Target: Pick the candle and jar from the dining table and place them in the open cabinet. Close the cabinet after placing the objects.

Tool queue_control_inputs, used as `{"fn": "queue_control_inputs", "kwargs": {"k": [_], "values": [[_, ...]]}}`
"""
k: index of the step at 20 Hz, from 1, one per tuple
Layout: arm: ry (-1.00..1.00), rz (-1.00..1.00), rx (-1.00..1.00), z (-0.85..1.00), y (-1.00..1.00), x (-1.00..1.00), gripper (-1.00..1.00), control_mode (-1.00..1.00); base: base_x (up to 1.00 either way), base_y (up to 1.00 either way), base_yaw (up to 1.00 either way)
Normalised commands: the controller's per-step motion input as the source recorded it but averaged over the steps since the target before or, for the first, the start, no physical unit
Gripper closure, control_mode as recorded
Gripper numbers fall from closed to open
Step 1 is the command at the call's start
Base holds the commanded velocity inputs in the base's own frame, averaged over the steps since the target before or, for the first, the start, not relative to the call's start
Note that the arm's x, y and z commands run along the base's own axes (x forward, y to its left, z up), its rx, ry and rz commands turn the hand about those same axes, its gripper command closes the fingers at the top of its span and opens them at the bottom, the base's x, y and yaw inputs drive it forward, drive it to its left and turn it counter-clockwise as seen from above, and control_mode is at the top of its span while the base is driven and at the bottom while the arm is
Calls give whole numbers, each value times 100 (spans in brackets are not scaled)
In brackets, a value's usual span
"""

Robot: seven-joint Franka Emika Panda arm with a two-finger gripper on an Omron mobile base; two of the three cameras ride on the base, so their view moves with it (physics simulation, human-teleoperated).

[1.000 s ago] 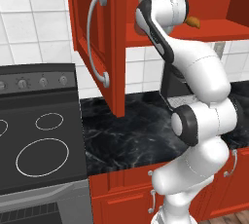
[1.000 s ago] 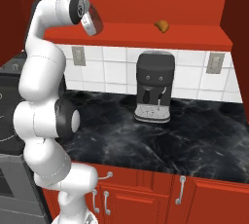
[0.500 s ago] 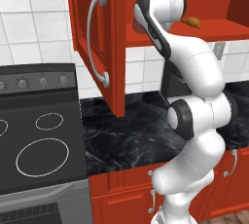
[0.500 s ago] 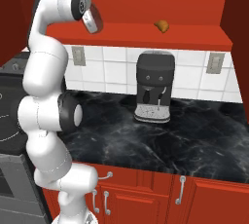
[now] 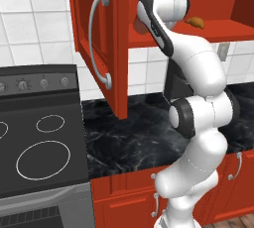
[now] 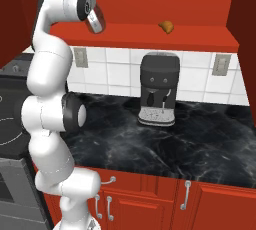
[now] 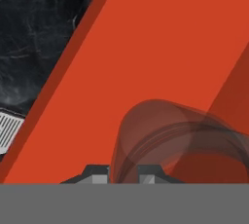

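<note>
Arm raised into the open cabinet (image 5: 149,38), fingers (image 7: 99,175) clenched on the dark glass jar (image 7: 165,140), jar held just above the red cabinet floor, croissant (image 6: 166,26) resting on that floor at 3 o'clock of the hand, coffee machine (image 6: 158,89) on the black marble table (image 6: 200,134) below.

Home kitchen, rendered. Black stove w/ ring burners (image 5: 42,145) and knob panel at 9 o'clock in left base view, black marble counter (image 6: 200,139) w/ white veins over red base cabinets w/ silver handles, white tile backsplash (image 5: 34,28) behind. Red wall cabinet (image 5: 101,48) w/ open panelled door at 12 o'clock, black coffee machine (image 6: 159,89) mid-counter in right base view, wall outlets on the tiles.
</note>
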Motion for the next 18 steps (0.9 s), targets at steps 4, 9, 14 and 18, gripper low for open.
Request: {"fn": "queue_control_inputs", "kwargs": {"k": [4,9,14,18], "values": [[0,5,0,0,13,16,-100,-100,0,0,0],[0,6,0,0,2,11,-100,-100,0,0,0],[-6,5,0,8,0,0,-100,-100,0,0,0],[-9,3,-3,15,0,0,-100,-100,0,0,0]]}}
